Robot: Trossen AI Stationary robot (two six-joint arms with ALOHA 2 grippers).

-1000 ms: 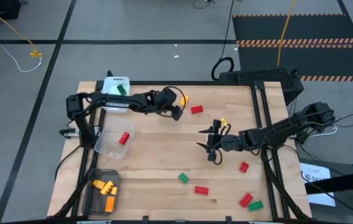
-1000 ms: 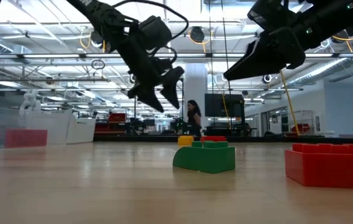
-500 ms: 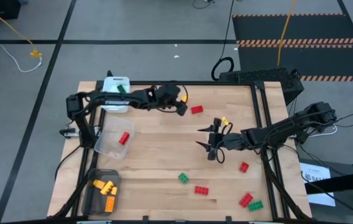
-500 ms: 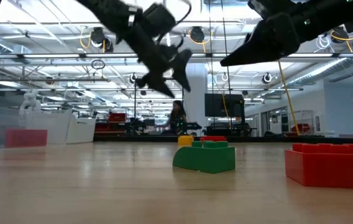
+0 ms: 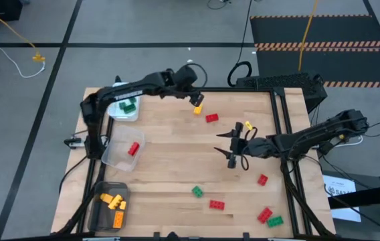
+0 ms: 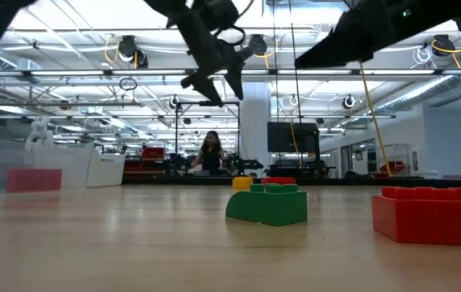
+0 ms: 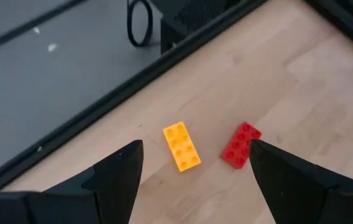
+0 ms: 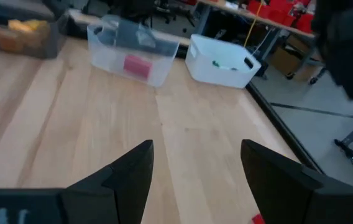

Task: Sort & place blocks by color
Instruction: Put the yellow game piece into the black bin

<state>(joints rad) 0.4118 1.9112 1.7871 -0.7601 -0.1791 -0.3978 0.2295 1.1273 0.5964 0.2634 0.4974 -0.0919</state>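
high view: the wooden table (image 5: 170,167) holds scattered blocks. the left gripper (image 5: 194,99), fingers apart and empty, hangs over the yellow block (image 5: 197,108) beside a red block (image 5: 211,118) near the far edge. the right gripper (image 5: 231,142), also apart and empty, waits mid-table. a skewed descent could nudge the yellow block into the red one. writing shows on the left arm.

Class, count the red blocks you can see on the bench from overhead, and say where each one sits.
5: one in the clear tray, one beside the yellow block, one near the right rail, two along the front. None seem hidden.
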